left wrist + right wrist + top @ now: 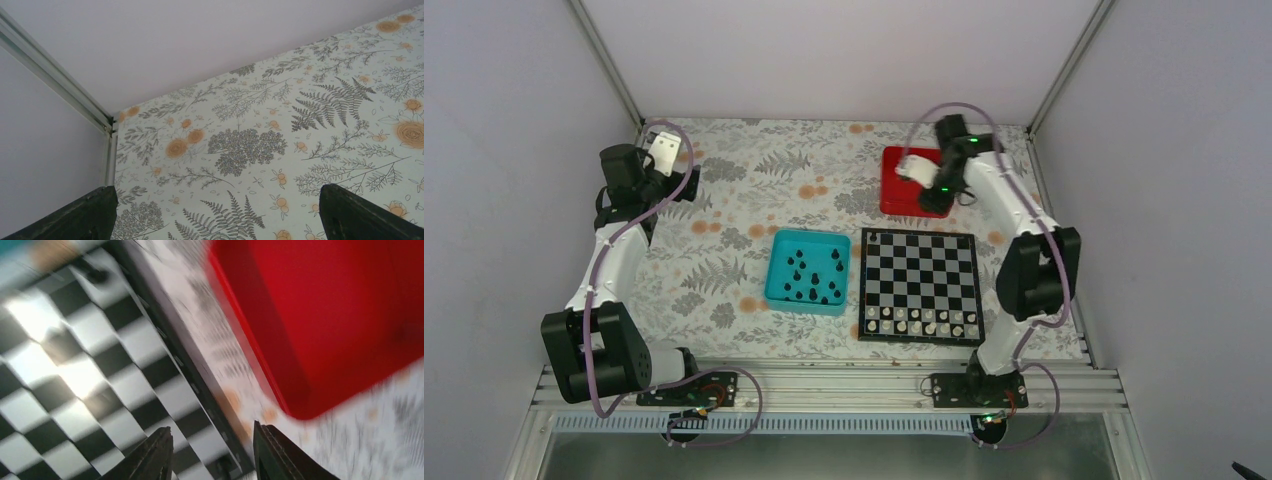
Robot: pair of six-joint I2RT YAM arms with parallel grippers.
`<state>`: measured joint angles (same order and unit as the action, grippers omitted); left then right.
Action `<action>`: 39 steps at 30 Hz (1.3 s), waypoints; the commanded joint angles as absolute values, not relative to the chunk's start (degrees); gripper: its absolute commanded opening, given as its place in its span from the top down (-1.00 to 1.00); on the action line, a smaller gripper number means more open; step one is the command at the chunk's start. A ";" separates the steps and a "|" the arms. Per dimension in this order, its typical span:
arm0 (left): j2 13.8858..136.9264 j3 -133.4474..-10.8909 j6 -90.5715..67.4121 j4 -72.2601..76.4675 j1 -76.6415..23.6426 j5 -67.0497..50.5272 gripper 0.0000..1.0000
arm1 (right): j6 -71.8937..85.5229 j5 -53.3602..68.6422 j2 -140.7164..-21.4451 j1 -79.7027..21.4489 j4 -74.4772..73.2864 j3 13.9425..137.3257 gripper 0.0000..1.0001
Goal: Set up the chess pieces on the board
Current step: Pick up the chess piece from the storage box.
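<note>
Now then: black pieces (812, 278) sit in the teal tray (776, 250), and both arms are empty

Up top, the board (924, 270) lies flat on the worktop (724, 215), right in front of the right arm. The teal tray sits just beside it at 9 o'clock and holds a cluster of black pieces, all upright. A lone piece (876, 237), black, stands on the board's 11 o'clock corner. Pale pieces (922, 322) line the board's 6 o'clock edge. The red tray (899, 190) is at 12 o'clock from the board, with a strip of worktop between them.

Over to the left end effector (217, 192): it is way out at the worktop's 10 o'clock corner, fingers spread wide, with only fern print beneath. The right end effector (211, 427) hangs at the red tray's near edge. Its wrist view is blurred, but the fingers stand parted with nothing between them, and the board and red tray are below.
</note>
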<state>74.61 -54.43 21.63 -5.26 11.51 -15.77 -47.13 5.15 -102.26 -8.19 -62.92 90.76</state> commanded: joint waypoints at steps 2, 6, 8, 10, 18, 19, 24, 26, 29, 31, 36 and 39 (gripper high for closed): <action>74.17 -55.45 20.92 -4.80 11.96 -17.34 -1.00 | -44.34 3.54 -105.09 -25.73 -68.72 99.80 0.13; 73.89 -55.48 20.92 -5.07 11.91 -17.09 -1.00 | -44.04 3.50 -109.91 -35.21 -70.39 105.84 0.16; 73.71 -55.26 21.05 -5.02 12.01 -16.82 -1.00 | -43.99 2.54 -112.27 -38.64 -70.75 107.12 0.16; 73.57 -55.11 21.09 -5.10 12.00 -16.63 -1.00 | -43.95 1.83 -114.67 -40.93 -71.25 108.02 0.19; 73.57 -55.03 20.75 -4.89 12.28 -16.71 -1.00 | -43.60 2.01 -119.67 -44.56 -68.55 106.89 0.26; 73.58 -54.94 20.72 -4.84 12.30 -16.73 -1.00 | -43.56 1.94 -119.96 -44.68 -68.03 106.39 0.26; 73.29 -54.84 20.65 -4.81 12.31 -16.70 -1.00 | -43.20 1.22 -122.02 -44.74 -66.03 105.55 0.27; 73.10 -54.92 20.65 -4.83 12.38 -16.76 -1.00 | -43.05 1.26 -122.96 -44.74 -65.82 105.91 0.27; 72.96 -54.83 20.61 -4.92 12.46 -16.78 -1.00 | -42.94 1.47 -124.23 -44.74 -65.51 106.30 0.27; 72.91 -54.84 20.57 -4.92 12.48 -16.94 -1.00 | -43.07 1.44 -125.06 -44.74 -65.18 106.41 0.28; 72.91 -54.89 20.50 -5.08 12.57 -17.12 -1.00 | -42.95 0.60 -126.90 -44.74 -64.19 106.70 0.28; 72.99 -54.84 20.48 -5.10 12.64 -17.31 -1.00 | -42.90 0.36 -127.70 -44.74 -63.69 106.81 0.29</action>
